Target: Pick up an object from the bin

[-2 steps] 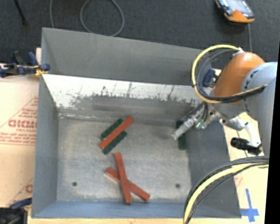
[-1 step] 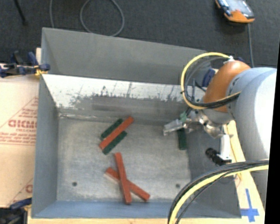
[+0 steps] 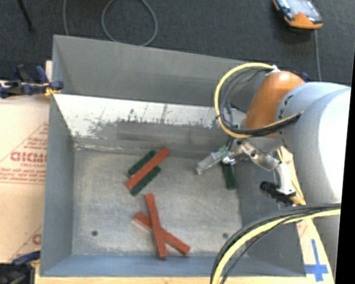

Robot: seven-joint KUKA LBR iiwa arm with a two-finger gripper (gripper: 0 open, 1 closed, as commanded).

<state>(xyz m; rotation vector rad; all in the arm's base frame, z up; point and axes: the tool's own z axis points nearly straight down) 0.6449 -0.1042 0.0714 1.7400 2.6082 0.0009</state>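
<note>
No stick apparently clamped between fingers [image 3: 205, 166] | green sticks [image 3: 144, 180] loose: 3 | red sticks [image 3: 156, 226] loose: 3

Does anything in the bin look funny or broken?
Nothing looks broken. Two red sticks lie crossed low in the view, and a green stick sits by the gripper, apart from the rest.

It looked like a robotics lab: a grey metal bin [image 3: 57, 177] sat under a cabled robot arm [image 3: 317, 138], with loose cables [image 3: 129, 18] and orange-and-black devices [image 3: 297, 10] on a dark floor [image 3: 195, 10].
</note>
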